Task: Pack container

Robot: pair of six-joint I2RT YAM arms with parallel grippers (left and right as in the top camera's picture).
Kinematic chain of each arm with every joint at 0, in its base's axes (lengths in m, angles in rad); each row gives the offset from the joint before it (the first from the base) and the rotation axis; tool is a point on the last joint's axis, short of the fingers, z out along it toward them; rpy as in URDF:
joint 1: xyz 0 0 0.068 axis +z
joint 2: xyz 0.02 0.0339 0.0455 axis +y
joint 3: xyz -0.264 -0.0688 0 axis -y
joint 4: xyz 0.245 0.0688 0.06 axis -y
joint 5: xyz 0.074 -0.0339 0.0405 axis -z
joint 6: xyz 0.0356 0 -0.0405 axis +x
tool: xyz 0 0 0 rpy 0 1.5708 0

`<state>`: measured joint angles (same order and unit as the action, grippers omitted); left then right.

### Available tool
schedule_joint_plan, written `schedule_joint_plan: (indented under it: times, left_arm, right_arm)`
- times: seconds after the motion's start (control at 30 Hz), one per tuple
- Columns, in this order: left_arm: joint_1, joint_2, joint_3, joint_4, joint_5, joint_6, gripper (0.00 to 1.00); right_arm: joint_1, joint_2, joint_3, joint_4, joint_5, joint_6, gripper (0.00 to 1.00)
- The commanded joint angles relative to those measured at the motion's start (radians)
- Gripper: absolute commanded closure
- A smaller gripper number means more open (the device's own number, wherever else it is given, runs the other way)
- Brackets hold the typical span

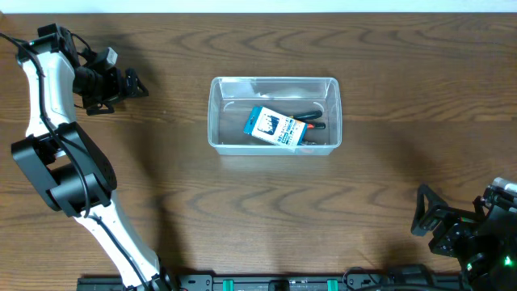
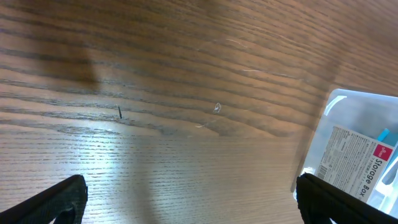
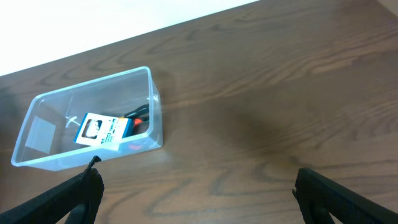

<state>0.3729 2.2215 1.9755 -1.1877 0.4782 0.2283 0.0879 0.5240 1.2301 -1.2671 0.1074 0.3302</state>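
Container (image 1: 215, 113) at middle of table (image 1: 242, 210), nearer the far edge, long sides along that edge. Stands mouth up, so drops from above can land inside. Holds a blue-and-white box (image 1: 277, 129), lying flat and skewed, partly over a dark tool with red parts (image 1: 311, 117). Looks dropped in, not arranged.

Left gripper (image 1: 139, 84) by the far-left corner, fingers spread wide, nothing between them, pointing mostly down at the table. Right gripper (image 1: 422, 212) by the near-right corner, likewise spread wide and empty, well apart from the container.

Reads as parked poses, both kept away from the tub so nothing gets knocked. No loose items seen on the table, so packing is judged done or nearly done. No lid in view.
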Motion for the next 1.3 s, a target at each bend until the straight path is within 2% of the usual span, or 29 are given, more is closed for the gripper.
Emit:
schedule_joint_plan:
  times: [0.0,0.27,0.53,0.93,1.27]
  left_arm:
    - [0.002,-0.03,0.02,-0.003,-0.005,0.002,0.02]
    - [0.002,-0.03,0.02,-0.003,-0.005,0.002,0.02]
    - [0.002,-0.03,0.02,-0.002,-0.005,0.002,0.02]
    - [0.002,-0.03,0.02,-0.002,-0.005,0.002,0.02]
    - [0.002,-0.03,0.02,-0.003,-0.005,0.002,0.02]
  right_arm:
    - [-0.008,-0.003,-0.005,0.003,-0.002,0.013,0.01]
    - [0.01,-0.06,-0.036,0.077,0.079,0.003,0.01]
    - [0.025,-0.24,-0.185,0.246,0.096,-0.122,0.01]
    - [0.025,-0.52,-0.557,0.591,0.103,-0.156,0.01]
    - [0.028,-0.518,-0.811,0.844,0.102,-0.156,0.01]
